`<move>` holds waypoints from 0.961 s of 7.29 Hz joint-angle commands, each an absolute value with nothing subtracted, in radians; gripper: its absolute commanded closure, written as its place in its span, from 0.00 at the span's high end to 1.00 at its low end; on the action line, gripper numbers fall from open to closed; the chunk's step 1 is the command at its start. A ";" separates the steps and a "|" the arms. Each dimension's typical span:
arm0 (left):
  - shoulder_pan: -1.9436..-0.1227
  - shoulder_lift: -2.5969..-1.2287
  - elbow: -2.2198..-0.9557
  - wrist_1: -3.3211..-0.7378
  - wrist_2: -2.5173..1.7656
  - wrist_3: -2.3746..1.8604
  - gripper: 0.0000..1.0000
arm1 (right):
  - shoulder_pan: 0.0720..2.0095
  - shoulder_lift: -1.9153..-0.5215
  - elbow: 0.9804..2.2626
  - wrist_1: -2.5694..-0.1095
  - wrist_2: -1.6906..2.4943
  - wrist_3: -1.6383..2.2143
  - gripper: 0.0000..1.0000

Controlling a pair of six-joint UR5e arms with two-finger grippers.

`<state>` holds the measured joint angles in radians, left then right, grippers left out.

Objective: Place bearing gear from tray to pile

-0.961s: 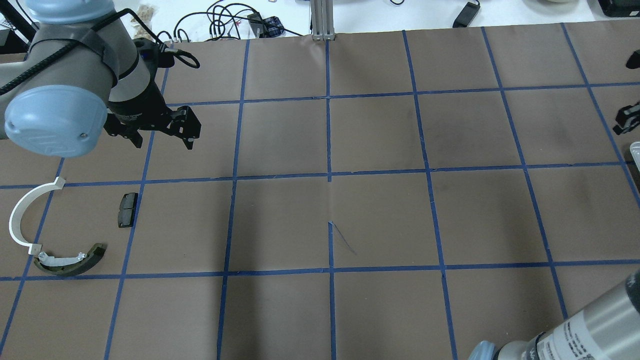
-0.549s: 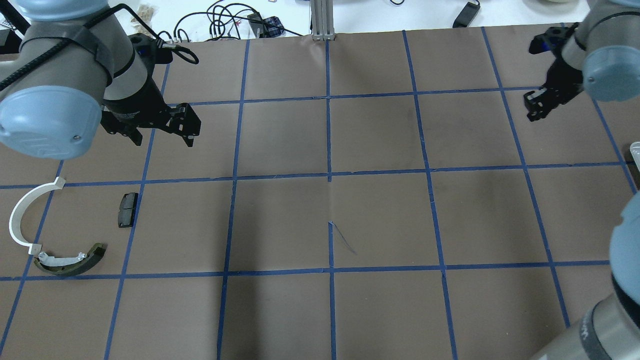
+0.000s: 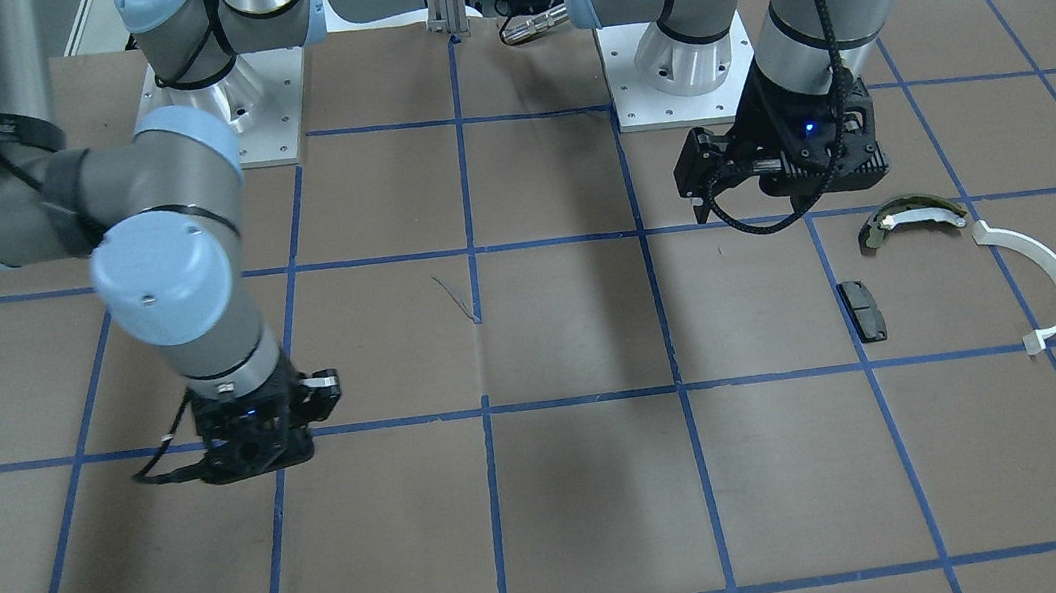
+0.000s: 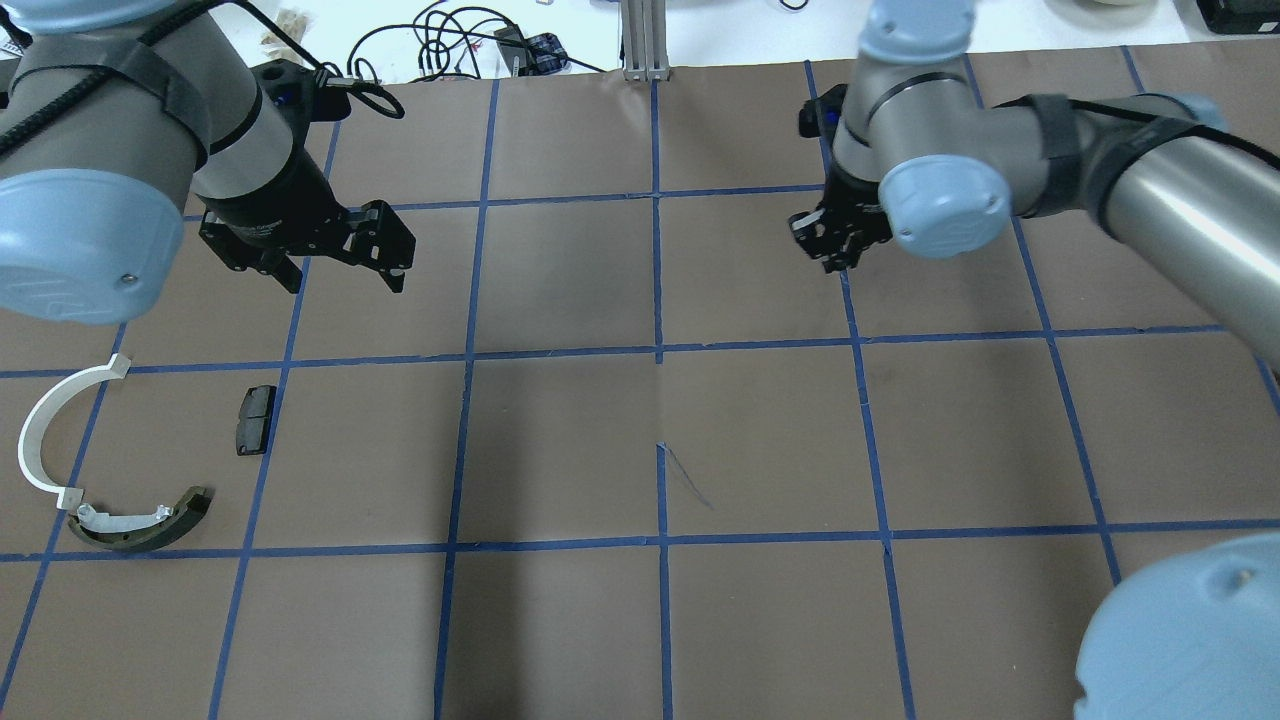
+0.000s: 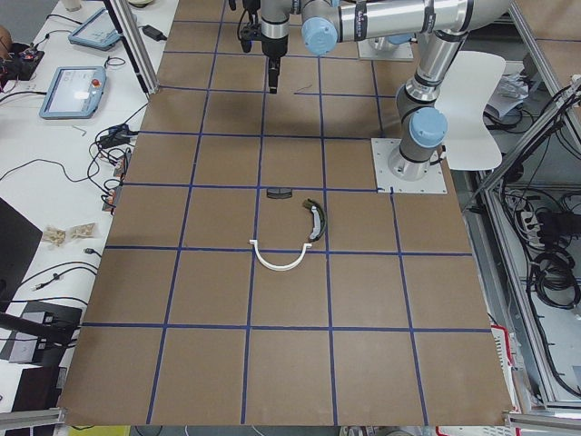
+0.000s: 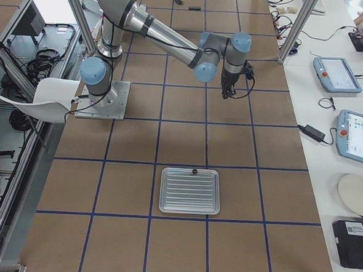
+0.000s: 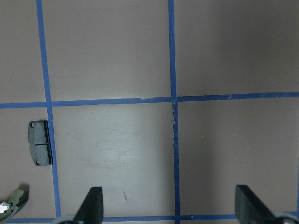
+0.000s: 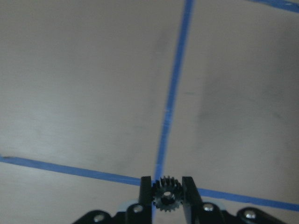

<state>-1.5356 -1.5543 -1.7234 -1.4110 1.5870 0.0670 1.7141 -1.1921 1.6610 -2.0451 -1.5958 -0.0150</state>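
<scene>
Since the bearing gear (image 8: 164, 196) is off the tray (image 6: 189, 192) and sits between the two fingers of the right pincer (image 8: 166, 183), which is clamped on it from both sides, I judge that the first part of the task, the picking, is done. What is left is the bigger part of the carrying and then the setting down. In the overhead view the right pincer hangs above the desk (image 4: 560, 440) on the right side of the middle tape line. The pile (image 5: 313, 221) lies well apart from it, at the robot's left end of the desk. It is made of a white arc (image 4: 40, 430), an olive shoe (image 4: 150, 525) and a small black pad (image 4: 256, 420), and no gear lies among them. The left pincer (image 7: 169, 191) hovers near the pile with its fingers wide apart and nothing between them, the black pad showing at the edge of its camera. Whether the gear goes directly to the pile or is handed to this pincer, I cannot tell. In both cases the releasing beside the three parts is not yet done.
</scene>
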 commanded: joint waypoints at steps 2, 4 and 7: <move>-1.532 -1.548 -1.746 -1.449 1.586 0.067 1.00 | 1.975 -1.125 1.660 -2.084 -1.588 0.404 0.04; -1.525 -1.560 -1.744 -1.450 1.591 0.067 1.00 | 2.035 -1.068 1.663 -2.137 -1.553 0.546 0.06; -1.522 -1.577 -1.747 -1.439 1.594 0.066 1.00 | 2.039 -1.060 1.664 -2.138 -1.502 0.545 0.99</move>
